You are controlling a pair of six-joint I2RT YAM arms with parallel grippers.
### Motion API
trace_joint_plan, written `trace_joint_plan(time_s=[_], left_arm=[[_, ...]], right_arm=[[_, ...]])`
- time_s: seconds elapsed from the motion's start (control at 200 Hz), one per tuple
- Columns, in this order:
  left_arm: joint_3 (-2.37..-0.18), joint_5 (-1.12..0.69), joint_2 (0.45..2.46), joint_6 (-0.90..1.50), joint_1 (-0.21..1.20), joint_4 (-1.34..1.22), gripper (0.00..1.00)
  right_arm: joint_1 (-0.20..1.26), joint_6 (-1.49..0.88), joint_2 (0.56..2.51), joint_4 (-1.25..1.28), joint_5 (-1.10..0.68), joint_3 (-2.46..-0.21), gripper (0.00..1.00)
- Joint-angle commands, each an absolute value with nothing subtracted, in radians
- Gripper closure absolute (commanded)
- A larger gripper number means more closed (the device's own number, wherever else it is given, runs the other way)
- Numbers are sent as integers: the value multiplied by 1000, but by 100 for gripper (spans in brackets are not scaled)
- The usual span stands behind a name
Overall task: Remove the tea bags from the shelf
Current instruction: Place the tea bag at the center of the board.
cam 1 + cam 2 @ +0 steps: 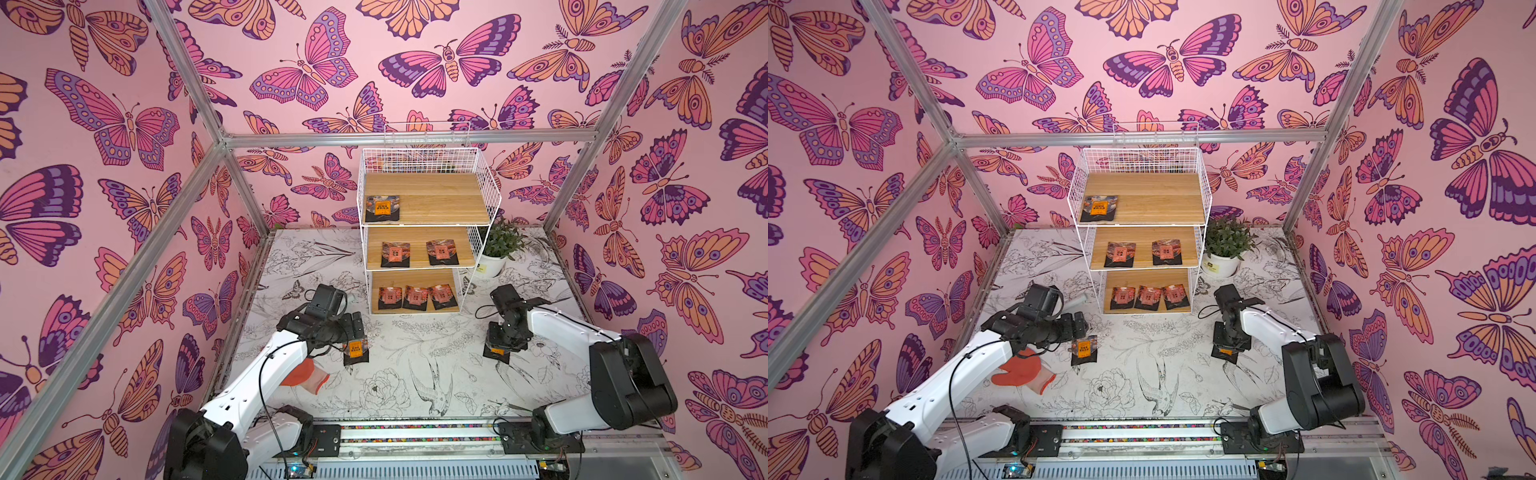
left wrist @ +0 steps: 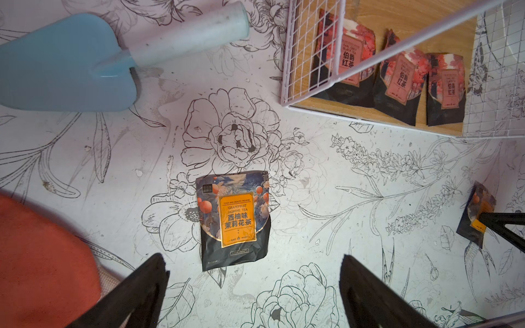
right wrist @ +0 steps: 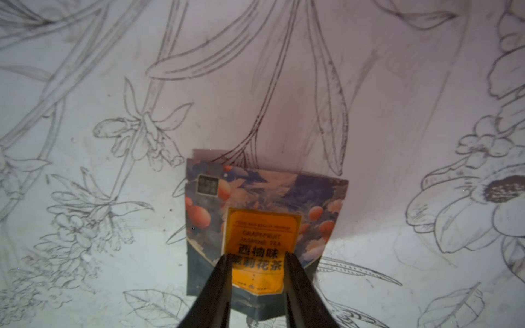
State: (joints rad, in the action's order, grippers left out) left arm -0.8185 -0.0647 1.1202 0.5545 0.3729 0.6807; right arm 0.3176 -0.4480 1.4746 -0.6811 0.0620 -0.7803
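Arms are extended from the lower corners of the frame toward the middle of the table (image 1: 415, 374) in both top views. The left arm is stretched low from the lower left, its wrist bent so that the left gripper (image 1: 356, 332) is pointed down over a tea bag (image 1: 356, 352) with an orange label, which is laid flat on the table near an orange glove (image 1: 305, 376). In the left wrist view its fingers (image 2: 142, 284) are spread wide, and nothing is held between them. The right arm is folded at the elbow from the lower right, and the right gripper (image 1: 505, 343) is lowered over a second orange-label tea bag (image 1: 497, 352), right of centre. In the right wrist view its fingers (image 3: 216, 284) are parted only narrowly, set to either side of the label, while the sachet is laid flat and unpinched; whether the tips touch it cannot be told. Six more tea bags (image 1: 396, 254) are seen on the shelf (image 1: 486, 183) at the centre of the frame: one on the top board (image 1: 449, 199), two on the middle board (image 1: 417, 243), three on the bottom board (image 1: 411, 276).
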Motion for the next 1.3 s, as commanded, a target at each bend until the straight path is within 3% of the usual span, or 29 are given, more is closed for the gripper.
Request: trace_joint_plan(time_s=[0.0, 0.15, 0.325, 0.911, 1.297], left_arm=[[-803, -78, 1109, 546, 367, 684, 3], [-804, -80, 1112, 546, 367, 684, 3], [-802, -81, 1112, 545, 367, 683, 3], [-793, -78, 1101, 541, 367, 683, 3], [-799, -79, 1109, 538, 367, 684, 3]], right_arm=[[303, -451, 1484, -713, 100, -779, 55], [276, -435, 1487, -691, 60, -776, 38], [265, -411, 1516, -675, 2, -793, 33], [272, -300, 1643, -661, -118, -904, 38], [276, -232, 1758, -761, 25, -1014, 41]])
